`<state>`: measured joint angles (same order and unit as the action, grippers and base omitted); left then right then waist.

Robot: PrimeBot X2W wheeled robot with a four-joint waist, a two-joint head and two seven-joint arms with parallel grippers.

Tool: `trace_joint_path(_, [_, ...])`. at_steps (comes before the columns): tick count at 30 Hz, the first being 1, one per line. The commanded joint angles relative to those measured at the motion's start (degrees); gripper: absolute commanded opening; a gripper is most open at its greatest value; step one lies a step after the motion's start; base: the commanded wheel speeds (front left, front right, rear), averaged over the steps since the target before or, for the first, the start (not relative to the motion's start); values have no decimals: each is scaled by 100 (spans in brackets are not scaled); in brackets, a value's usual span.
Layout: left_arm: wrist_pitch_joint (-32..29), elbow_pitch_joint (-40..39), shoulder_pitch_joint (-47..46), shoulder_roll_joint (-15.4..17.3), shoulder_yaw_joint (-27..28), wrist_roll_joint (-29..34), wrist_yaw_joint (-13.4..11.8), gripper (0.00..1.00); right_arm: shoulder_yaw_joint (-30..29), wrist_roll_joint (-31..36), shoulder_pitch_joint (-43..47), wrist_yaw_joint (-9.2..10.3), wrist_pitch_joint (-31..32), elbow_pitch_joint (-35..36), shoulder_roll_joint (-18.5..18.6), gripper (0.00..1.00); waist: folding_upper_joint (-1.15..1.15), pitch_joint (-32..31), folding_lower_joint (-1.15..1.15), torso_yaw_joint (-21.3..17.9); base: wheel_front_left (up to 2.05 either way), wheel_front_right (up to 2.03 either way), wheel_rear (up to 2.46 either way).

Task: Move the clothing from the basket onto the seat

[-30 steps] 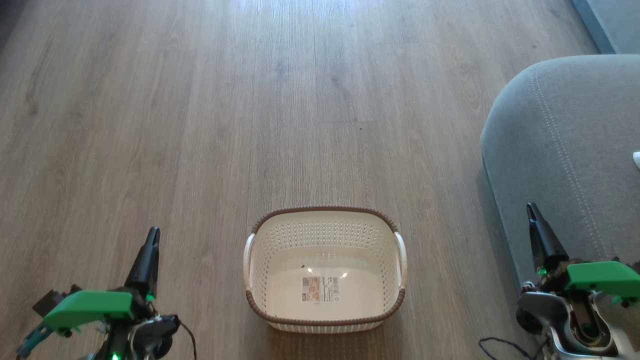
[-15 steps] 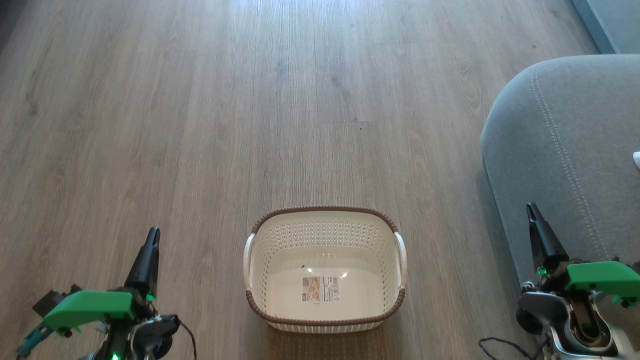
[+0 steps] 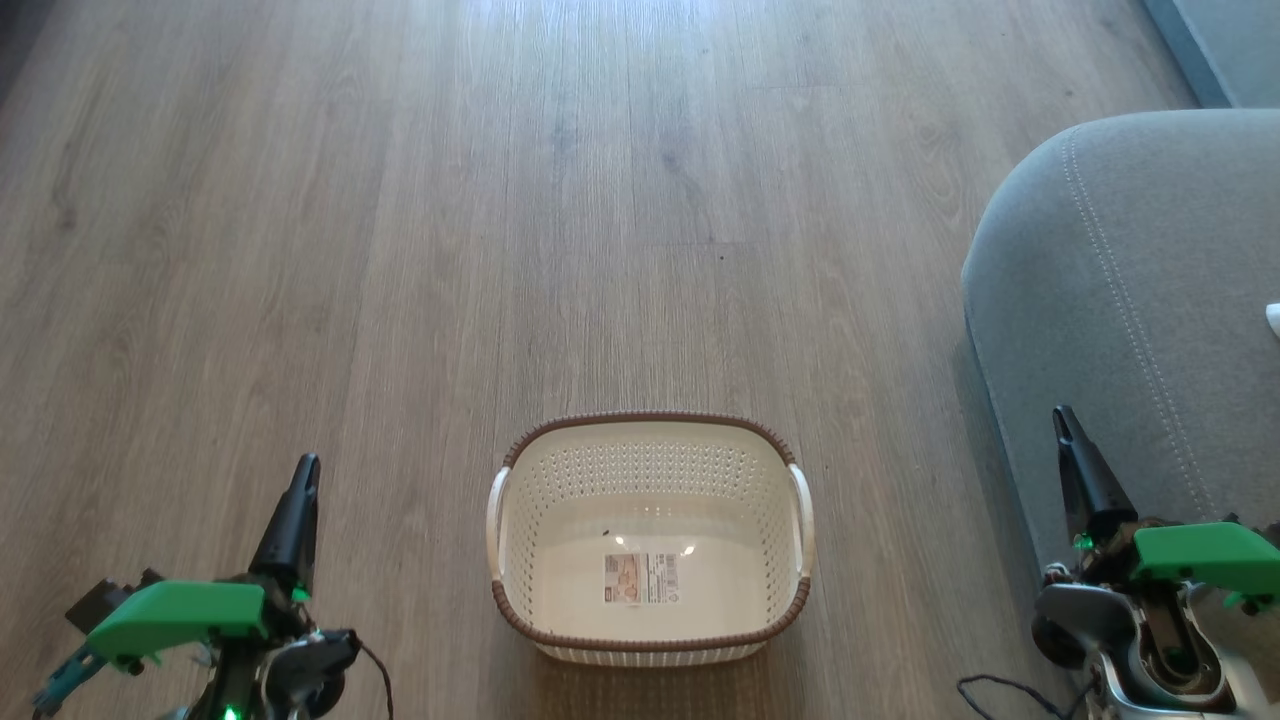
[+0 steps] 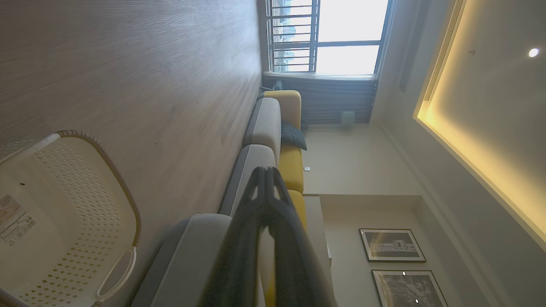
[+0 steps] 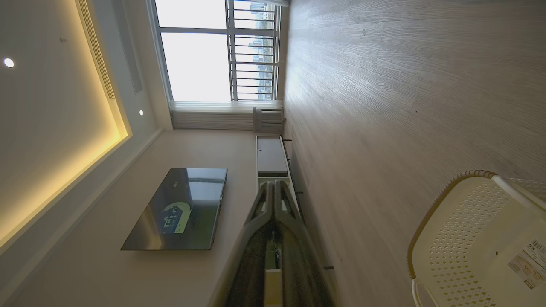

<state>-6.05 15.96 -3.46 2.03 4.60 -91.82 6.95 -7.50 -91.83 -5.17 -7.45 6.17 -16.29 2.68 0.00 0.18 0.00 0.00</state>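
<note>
**Findings.** The basket (image 3: 648, 416) stands on the floor (image 3: 500, 250), its base bare but for a label sticker (image 3: 640, 578). The seat (image 3: 1120, 280) lies to the basket's right, apart from it. A white scrap (image 3: 1273, 320) rests on the seat at the side farthest from the basket; whether it belongs to the clothing cannot be told.

**Left tool** (image 3: 305, 475): fingers pressed together, holding nothing, parked left of the basket.

**Right tool** (image 3: 1068, 430): fingers together, holding nothing, right of the basket at the seat's edge.

**Judgement.** Both tools flank the basket idle because no garment lies in it to lift. The transfer appears finished.
</note>
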Motion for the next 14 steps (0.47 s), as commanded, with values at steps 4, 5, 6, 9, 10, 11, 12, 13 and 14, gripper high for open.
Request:
trace_joint_path(4, [-43, -191, -273, 85, 191, -36, 54, 0, 99, -34, -101, -3, 31, 226, 20, 0, 0, 0, 0, 0, 0, 0, 0])
trace_joint_path(5, [-43, -191, -273, 85, 191, -36, 54, 0, 99, -34, -101, -3, 31, 226, 20, 0, 0, 0, 0, 0, 0, 0, 0])
trace_joint_path(6, [-43, -191, -273, 85, 191, -36, 54, 0, 99, -34, -101, -3, 31, 226, 20, 0, 0, 0, 0, 0, 0, 0, 0])
trace_joint_path(9, [-43, -191, -273, 85, 191, -36, 54, 0, 99, -34, -101, -3, 31, 226, 20, 0, 0, 0, 0, 0, 0, 0, 0])
trace_joint_path(10, [-43, -191, -273, 85, 191, -36, 54, 0, 99, -34, -101, -3, 31, 226, 20, 0, 0, 0, 0, 0, 0, 0, 0])
trace_joint_path(11, [-43, -191, -273, 85, 191, -36, 54, 0, 99, -34, -101, -3, 31, 226, 20, 0, 0, 0, 0, 0, 0, 0, 0])
trace_joint_path(12, [-43, -191, -273, 85, 191, -36, 54, 0, 99, -34, -101, -3, 31, 226, 20, 0, 0, 0, 0, 0, 0, 0, 0])
trace_joint_path(13, [-43, -191, -273, 85, 191, -36, 54, 0, 99, -34, -101, -3, 31, 226, 20, 0, 0, 0, 0, 0, 0, 0, 0])
trace_joint_path(14, [-43, -191, -273, 85, 191, -36, 54, 0, 99, -34, -101, -3, 31, 226, 20, 0, 0, 0, 0, 0, 0, 0, 0])
